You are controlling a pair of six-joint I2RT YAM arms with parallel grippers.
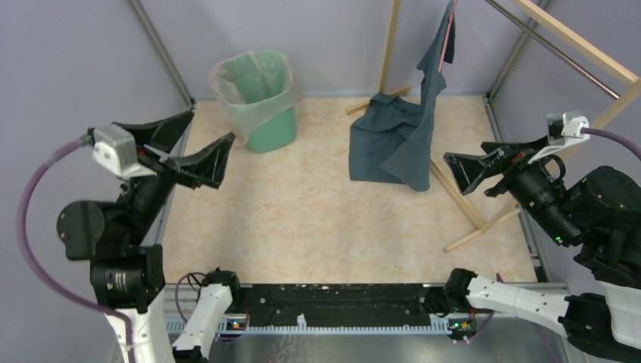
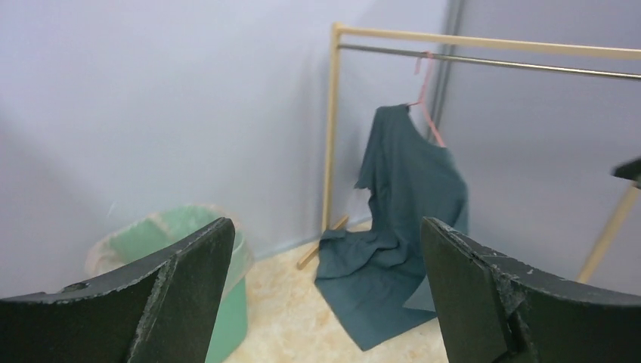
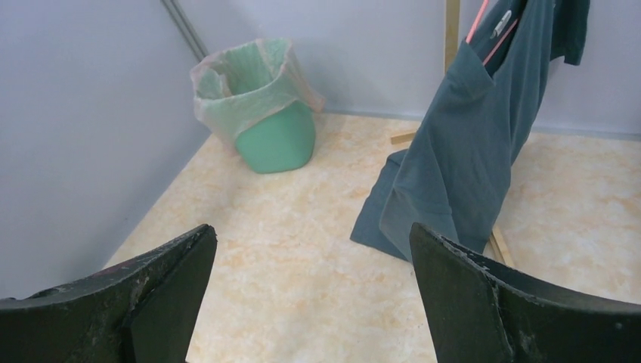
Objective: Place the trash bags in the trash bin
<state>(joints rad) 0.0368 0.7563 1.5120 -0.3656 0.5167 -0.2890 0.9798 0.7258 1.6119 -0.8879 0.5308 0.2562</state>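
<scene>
With the pink trash bag [image 1: 253, 91] lining the green trash bin [image 1: 274, 132] at the tabletop's [image 1: 302, 219] far-left corner, its mouth folded over the rim, the task looks done; the left hand [image 1: 210, 126] and right hand [image 1: 465, 162] hang wide open, empty, needing only to retreat.

No text, label, brand, number or sign is readable in any view.
</scene>
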